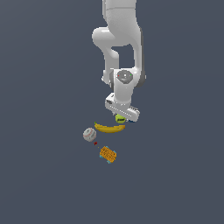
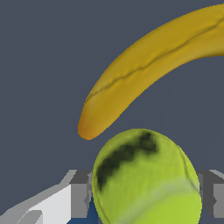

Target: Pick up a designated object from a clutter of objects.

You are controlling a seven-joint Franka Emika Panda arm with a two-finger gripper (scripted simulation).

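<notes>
The yellow-green ball with a dark curved mark sits right under my hand, just behind the yellow banana. In the wrist view the ball fills the space between my fingers, which press against it on both sides. My gripper is shut on the ball. The banana lies close beyond the ball without touching it. A sliver of the dark blue ball shows beside the yellow-green ball in the wrist view; it is mostly hidden in the exterior view.
A grey-white ball lies toward the exterior view's left of the banana. An orange patterned block with teal edges lies nearer the camera. A tiny red dot sits between them. The floor is plain dark grey.
</notes>
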